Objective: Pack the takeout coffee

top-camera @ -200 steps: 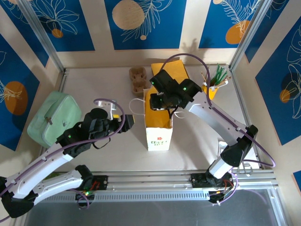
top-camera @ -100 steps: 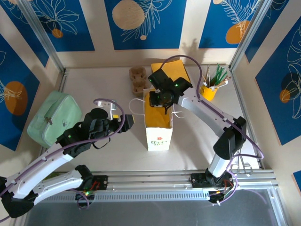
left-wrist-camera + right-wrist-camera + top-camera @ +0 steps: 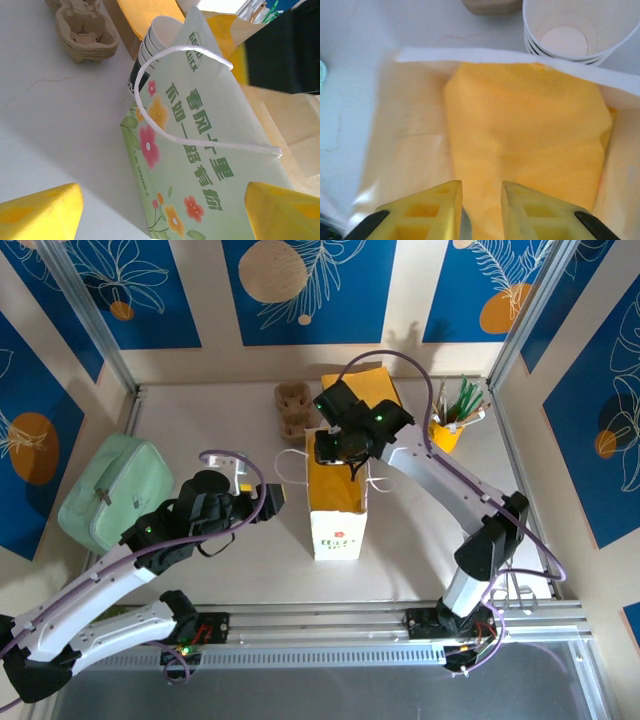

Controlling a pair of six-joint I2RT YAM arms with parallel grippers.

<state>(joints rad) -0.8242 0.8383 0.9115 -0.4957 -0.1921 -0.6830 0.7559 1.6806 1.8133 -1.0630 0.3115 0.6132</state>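
My left gripper (image 3: 161,192) and right gripper (image 3: 481,186) at the paper bag (image 3: 338,525), centre of the overhead frame.
Left of the bag, my left gripper gapes wide and empty, facing its flowered side. Over the bag's mouth my right gripper is closed to a slim slit, gripping nothing I can see. A stack of lidless cups (image 3: 565,40) stands just beyond. Where the lidded coffee is, or how it looks, I cannot tell.
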